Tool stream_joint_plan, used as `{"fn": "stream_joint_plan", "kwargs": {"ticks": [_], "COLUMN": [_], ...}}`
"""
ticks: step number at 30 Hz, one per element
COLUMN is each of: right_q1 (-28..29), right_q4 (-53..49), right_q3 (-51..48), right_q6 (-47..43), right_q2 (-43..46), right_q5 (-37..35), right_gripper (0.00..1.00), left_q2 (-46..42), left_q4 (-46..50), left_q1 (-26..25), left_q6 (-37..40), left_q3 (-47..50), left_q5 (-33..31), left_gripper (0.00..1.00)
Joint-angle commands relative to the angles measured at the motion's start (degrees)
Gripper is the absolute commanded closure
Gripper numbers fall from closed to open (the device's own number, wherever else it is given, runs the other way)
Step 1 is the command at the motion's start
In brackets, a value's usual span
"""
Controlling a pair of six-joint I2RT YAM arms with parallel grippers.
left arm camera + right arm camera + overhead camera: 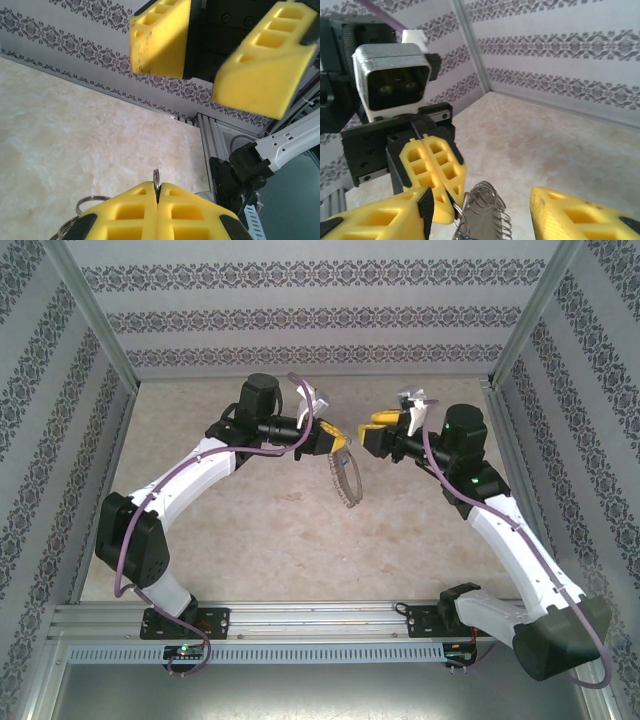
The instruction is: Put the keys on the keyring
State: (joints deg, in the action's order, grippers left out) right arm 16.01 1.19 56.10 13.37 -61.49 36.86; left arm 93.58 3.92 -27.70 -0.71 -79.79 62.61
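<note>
My left gripper (338,445) is held above the middle of the table, shut on the keyring (346,480), which hangs down below it as a silvery loop with a fine chain. In the left wrist view the yellow pads (135,215) pinch a thin metal ring (157,179) edge-on. My right gripper (378,428) faces it closely from the right and is open. In the right wrist view a bunch of small silvery rings (490,202) hangs between its spread fingers (570,215), just under the left gripper's closed pads (432,167). A sliver of blue (465,237) shows at the bottom edge; the key's blade is hidden.
The beige tabletop (300,540) is fenced by patterned walls (300,320) and aluminium posts (110,350). A metal rail (300,620) runs along the near edge, carrying both arm bases.
</note>
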Motion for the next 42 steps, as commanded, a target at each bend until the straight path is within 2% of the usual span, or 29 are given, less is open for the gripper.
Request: {"fn": "stream_joint_plan", "kwargs": {"ticks": [1, 8, 19, 32, 42], "right_q1": [-0.76, -0.99, -1.10, -1.03, 0.80], "right_q4": [3.41, 5.13, 10.36, 13.19, 18.37], "right_q3": [-1.86, -5.00, -10.76, -16.99, -19.80], "right_q6": [2.01, 2.45, 3.98, 5.44, 3.24], "right_q2": [2.38, 5.46, 7.65, 9.17, 9.06], "right_q5": [-6.25, -13.17, -15.07, -11.69, 0.25], "right_gripper": [0.45, 0.45, 0.44, 0.44, 0.44], "left_q2": [-2.78, -3.29, -5.26, -5.27, -4.24], "left_q4": [-5.35, -9.13, -20.76, -34.97, -43.46], "left_q1": [-0.51, -0.35, -0.12, 0.08, 0.27], "left_q6": [-1.52, -3.91, -10.02, -19.92, -27.09], "left_q3": [0.25, 1.94, 6.79, 10.86, 11.76], "left_q5": [0.36, -0.85, -4.55, -6.28, -4.95], "left_gripper": [1.00, 1.00, 1.00, 1.00, 1.00]}}
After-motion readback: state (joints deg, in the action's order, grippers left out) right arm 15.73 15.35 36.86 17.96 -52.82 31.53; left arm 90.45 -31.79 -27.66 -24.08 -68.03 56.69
